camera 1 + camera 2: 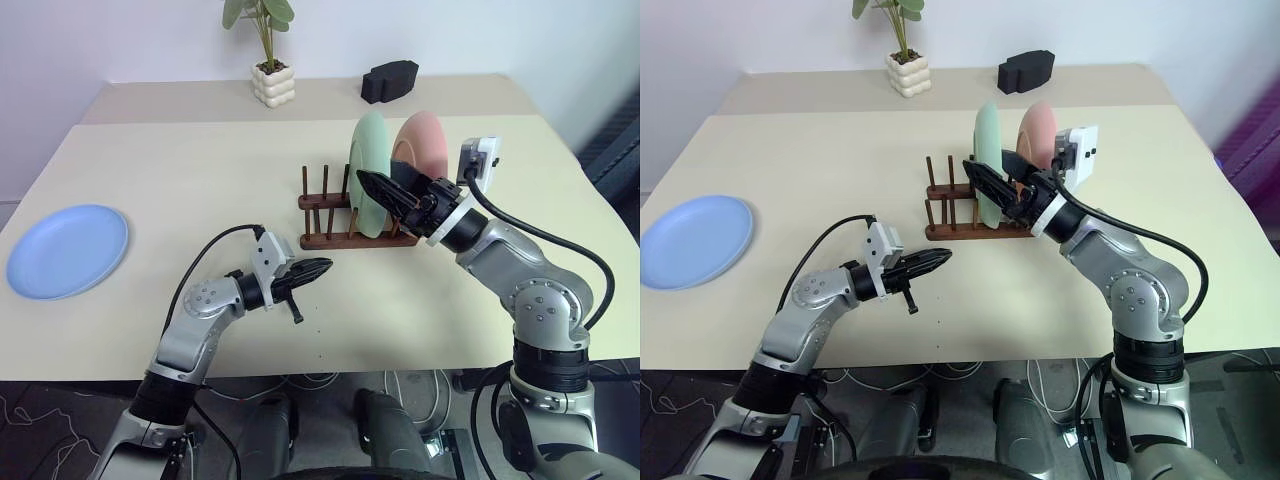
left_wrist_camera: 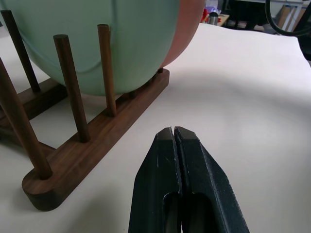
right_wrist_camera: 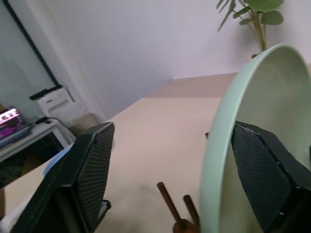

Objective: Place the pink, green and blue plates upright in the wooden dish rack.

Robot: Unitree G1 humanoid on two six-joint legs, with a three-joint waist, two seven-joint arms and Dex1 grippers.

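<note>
The wooden dish rack (image 1: 340, 218) stands mid-table. A green plate (image 1: 371, 170) is upright between its pegs, and a pink plate (image 1: 428, 143) is upright just to the right of it. My right gripper (image 1: 386, 182) is open, its fingers (image 3: 85, 174) spread to either side of the green plate's rim (image 3: 226, 141). The left gripper (image 1: 312, 269) is shut and empty, hovering low just in front of the rack's near rail (image 2: 92, 155). Far to the left, the blue plate (image 1: 68, 250) lies flat on the table.
A potted plant (image 1: 271, 60) and a black object (image 1: 389, 80) sit on the surface behind the table. The table's front edge (image 1: 330, 368) runs nearer to me than the left gripper. Bare tabletop lies between the blue plate and the rack.
</note>
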